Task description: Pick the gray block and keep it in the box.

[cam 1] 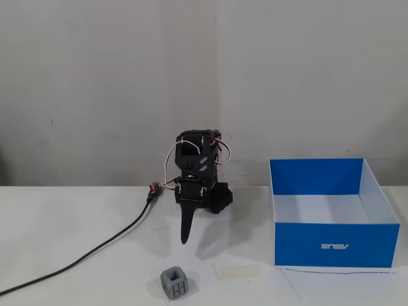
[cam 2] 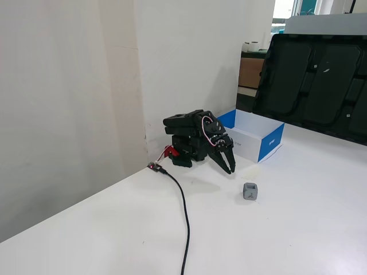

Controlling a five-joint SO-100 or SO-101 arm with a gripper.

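Observation:
The gray block [cam 1: 175,284] [cam 2: 250,191], a small cube with dark recessed marks, rests on the white table near the front edge in one fixed view. The black arm is folded low by the wall. Its gripper [cam 1: 185,241] [cam 2: 230,169] points down at the table with its fingers together and nothing held, a short way behind the block and apart from it. The blue box [cam 1: 335,245] [cam 2: 269,143] stands open with a white floor, to the right of the arm in the front-facing fixed view; nothing shows inside it.
A black cable [cam 1: 83,255] [cam 2: 184,212] runs from the arm's base across the table. A pale strip of tape [cam 1: 237,271] lies between block and box. A large dark panel [cam 2: 315,80] stands behind the table. The wall is close behind the arm.

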